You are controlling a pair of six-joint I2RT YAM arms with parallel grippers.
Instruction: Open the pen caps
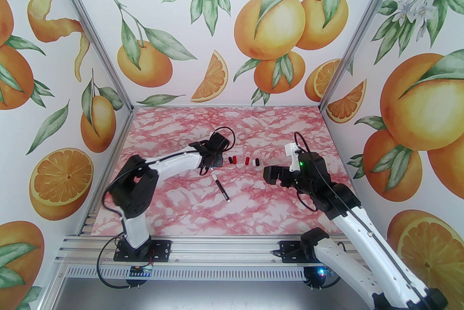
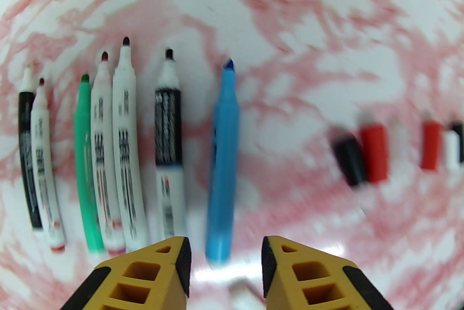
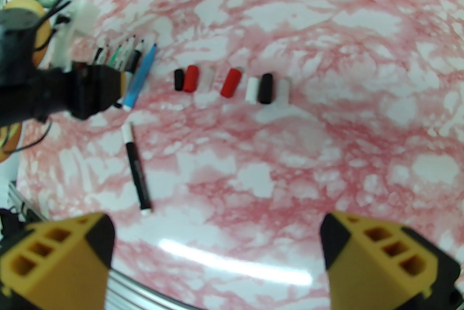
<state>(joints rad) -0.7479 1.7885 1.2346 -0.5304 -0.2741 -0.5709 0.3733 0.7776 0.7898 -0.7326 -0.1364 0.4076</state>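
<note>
Several uncapped pens lie side by side on the pink marbled table. At the right of the row lies a blue pen, its near end between the fingertips of my left gripper. The jaws stand apart and wider than the barrel, so the gripper is open. To the right sit loose pen caps: black, red, red, white. In the right wrist view the pen caps form a row, and a black pen with a white cap lies nearer. My right gripper is wide open above the table.
In the top view the left gripper is left of the cap row and the right arm's wrist is to its right. The black pen lies alone nearer the bases. Patterned walls close in three sides.
</note>
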